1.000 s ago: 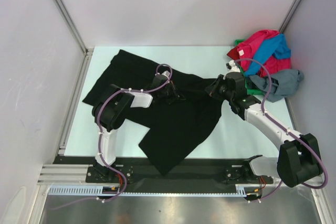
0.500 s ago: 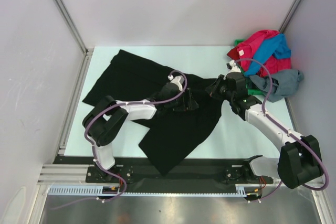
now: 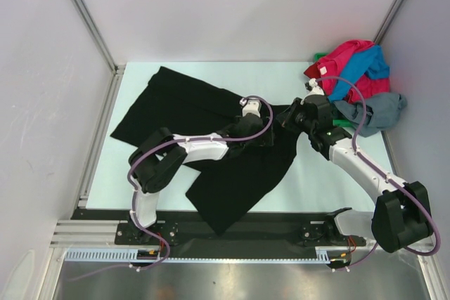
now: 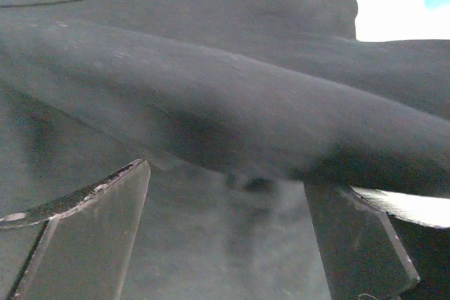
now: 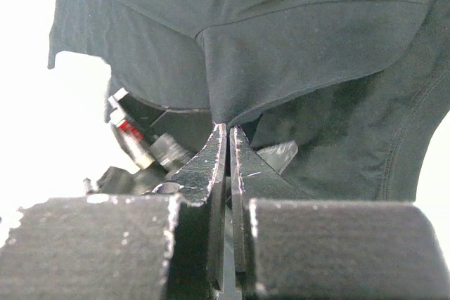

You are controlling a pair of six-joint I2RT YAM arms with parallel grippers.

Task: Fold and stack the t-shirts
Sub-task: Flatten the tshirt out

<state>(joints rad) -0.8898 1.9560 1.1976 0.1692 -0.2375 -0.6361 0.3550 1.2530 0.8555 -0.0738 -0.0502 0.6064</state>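
A black t-shirt (image 3: pixel 176 100) lies spread and rumpled across the table, with a raised fold running toward the right. My left gripper (image 3: pixel 271 135) sits low on the middle of the shirt; in the left wrist view its fingers (image 4: pixel 105 201) stand wide apart with black cloth (image 4: pixel 211 89) ahead of the gripper (image 4: pixel 225 173) and nothing pinched. My right gripper (image 3: pixel 285 119) is shut on the shirt's right edge. In the right wrist view the cloth (image 5: pixel 302 47) rises from its closed tips (image 5: pixel 226 128). Red-pink (image 3: pixel 344 57), blue (image 3: pixel 367 68) and grey (image 3: pixel 380 109) t-shirts lie heaped at the back right.
The heap of shirts rests on a green container (image 3: pixel 319 55) in the far right corner. White walls with metal posts (image 3: pixel 84 15) enclose the table on three sides. The two grippers are close together near the table's middle right.
The left gripper has opened and slid to the right over the black shirt, ending close to the right gripper. The right arm has barely moved and keeps its hold.
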